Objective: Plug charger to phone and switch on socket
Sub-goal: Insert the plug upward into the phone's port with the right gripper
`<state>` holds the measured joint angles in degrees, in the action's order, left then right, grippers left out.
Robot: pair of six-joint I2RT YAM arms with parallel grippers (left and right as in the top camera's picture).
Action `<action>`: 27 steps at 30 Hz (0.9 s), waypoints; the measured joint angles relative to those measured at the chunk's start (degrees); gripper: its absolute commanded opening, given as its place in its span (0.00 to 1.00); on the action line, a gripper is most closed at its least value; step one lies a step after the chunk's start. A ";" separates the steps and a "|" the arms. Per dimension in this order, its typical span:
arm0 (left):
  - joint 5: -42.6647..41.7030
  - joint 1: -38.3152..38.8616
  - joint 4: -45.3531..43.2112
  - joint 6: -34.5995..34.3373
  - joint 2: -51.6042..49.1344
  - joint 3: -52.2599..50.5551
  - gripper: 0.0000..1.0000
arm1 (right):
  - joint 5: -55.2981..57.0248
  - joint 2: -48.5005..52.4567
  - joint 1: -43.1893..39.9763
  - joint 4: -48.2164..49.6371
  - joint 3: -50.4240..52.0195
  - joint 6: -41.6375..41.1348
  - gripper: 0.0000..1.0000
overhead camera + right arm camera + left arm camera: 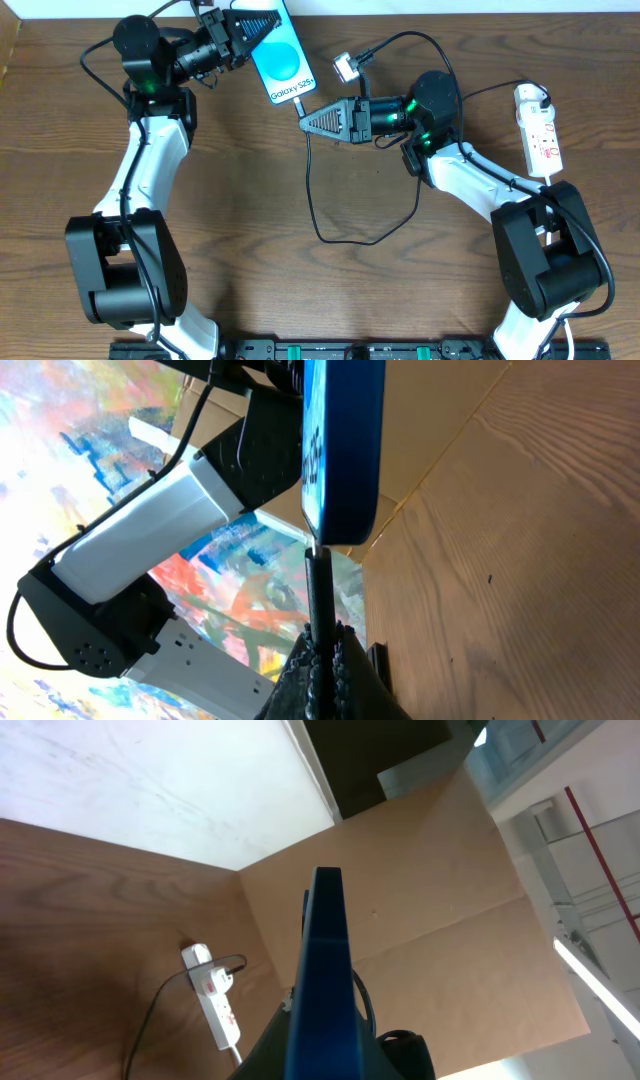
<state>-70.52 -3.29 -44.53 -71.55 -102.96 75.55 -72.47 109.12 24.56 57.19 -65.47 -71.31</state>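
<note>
Pinching the cyan-screened phone (281,55), left fingers (243,31) face right fingers (323,120) pinching the black charger (318,582).

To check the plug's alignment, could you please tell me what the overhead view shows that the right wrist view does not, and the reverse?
Only the overhead shows the socket at the far right, the loose loop of the charger cable, and the phone screen face on. Only the right wrist shows the phone edge on, with the plug tip meeting its lower end; whether it is fully seated I cannot tell. Both show the phone held by the left gripper and the right gripper clamped on the charger's plug end.
</note>
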 measured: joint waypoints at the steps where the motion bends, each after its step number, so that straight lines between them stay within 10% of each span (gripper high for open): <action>1: 0.07 0.17 0.00 -0.02 0.00 0.00 0.07 | -0.02 0.00 0.00 0.00 0.00 0.00 0.01; 27: 0.90 1.68 -0.04 0.04 0.00 0.00 0.08 | -2.40 0.00 -1.40 -0.15 0.02 0.00 0.01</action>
<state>-69.63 -1.61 -44.58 -71.50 -102.96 75.55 -74.87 109.12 23.16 57.04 -65.45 -71.31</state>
